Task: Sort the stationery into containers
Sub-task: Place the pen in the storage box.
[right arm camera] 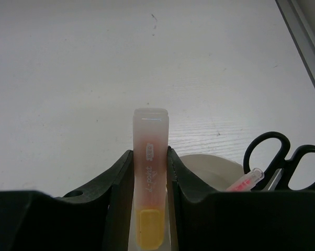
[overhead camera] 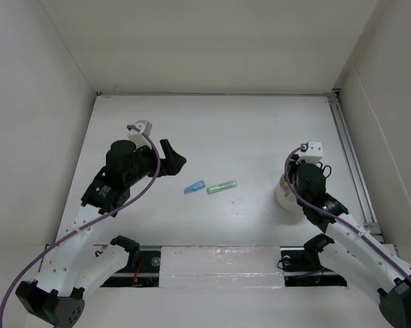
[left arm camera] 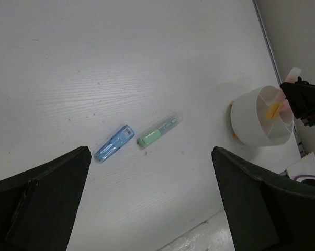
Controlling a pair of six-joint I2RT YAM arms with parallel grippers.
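Clamps right pincer [right arm camera: 149, 157] on an upright orange marker [right arm camera: 150, 130] over the white cup [right arm camera: 215, 162]; shows black scissors [right arm camera: 283, 157] and a red pen [right arm camera: 244, 180] standing inside that cup; spreads left pincer [overhead camera: 173, 154] wide above the counter [overhead camera: 260, 130], with blue marker [overhead camera: 194, 187] and green marker [overhead camera: 221, 186] lying end to end between the arms.

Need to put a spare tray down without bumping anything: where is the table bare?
Bare: the far half of the table, beyond the left gripper and the white cup; also the near strip in front of the blue marker and green marker. Crowded: around the cup, where the right gripper holds an orange marker beside scissors.
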